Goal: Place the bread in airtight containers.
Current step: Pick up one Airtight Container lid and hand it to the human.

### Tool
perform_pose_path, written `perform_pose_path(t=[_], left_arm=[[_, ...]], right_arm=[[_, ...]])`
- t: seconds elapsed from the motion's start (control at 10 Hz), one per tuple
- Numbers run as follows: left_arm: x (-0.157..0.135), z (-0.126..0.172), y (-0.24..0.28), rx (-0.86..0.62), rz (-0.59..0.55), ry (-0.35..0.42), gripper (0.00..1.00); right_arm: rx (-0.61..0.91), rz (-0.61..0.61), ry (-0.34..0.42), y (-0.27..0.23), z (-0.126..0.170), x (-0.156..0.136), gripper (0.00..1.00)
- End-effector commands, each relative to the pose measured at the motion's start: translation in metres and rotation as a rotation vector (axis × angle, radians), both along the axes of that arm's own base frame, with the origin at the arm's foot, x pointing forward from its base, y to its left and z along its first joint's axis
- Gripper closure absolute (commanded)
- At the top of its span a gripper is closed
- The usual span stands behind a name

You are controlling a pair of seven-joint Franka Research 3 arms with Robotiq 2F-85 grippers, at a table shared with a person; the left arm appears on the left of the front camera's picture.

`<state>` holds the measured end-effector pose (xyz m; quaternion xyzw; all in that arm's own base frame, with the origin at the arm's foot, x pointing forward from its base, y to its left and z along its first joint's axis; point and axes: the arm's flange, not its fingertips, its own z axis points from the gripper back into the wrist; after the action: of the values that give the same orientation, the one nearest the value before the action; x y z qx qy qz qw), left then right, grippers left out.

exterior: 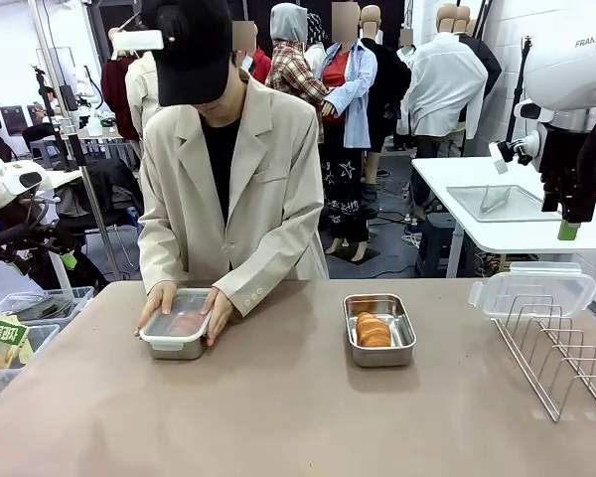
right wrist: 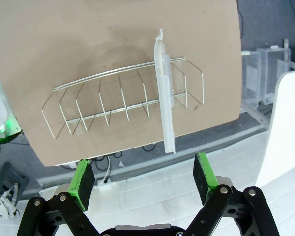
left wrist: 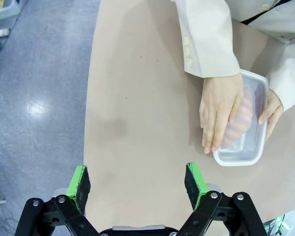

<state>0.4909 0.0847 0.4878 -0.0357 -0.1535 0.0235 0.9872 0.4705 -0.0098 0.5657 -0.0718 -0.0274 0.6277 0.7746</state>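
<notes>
You have a wire rack (exterior: 561, 360) on the brown table (exterior: 278, 417), at its right end; clear plastic bins (exterior: 25, 310) sit beside its left edge.

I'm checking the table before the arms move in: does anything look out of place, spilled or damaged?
Nothing looks spilled or damaged. One loose end: a clear lid stands on edge in the wire rack at the right of the table, while the open tin holding a roll lies uncovered. The person's hands rest on the lidded tin.
</notes>
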Motion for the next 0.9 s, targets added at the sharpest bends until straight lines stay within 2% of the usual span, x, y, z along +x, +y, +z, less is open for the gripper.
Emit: perform_pose_path(t=[0.0, 0.8], left_arm=[[-0.0014, 0.0000, 0.0005, 0.010, 0.007, -0.007, 0.00], [-0.0014, 0.0000, 0.0005, 0.010, 0.007, -0.007, 0.00]], right_arm=[[-0.002, 0.008, 0.005, -0.0010, 0.0007, -0.0017, 0.00], [-0.002, 0.008, 0.005, -0.0010, 0.0007, -0.0017, 0.00]])
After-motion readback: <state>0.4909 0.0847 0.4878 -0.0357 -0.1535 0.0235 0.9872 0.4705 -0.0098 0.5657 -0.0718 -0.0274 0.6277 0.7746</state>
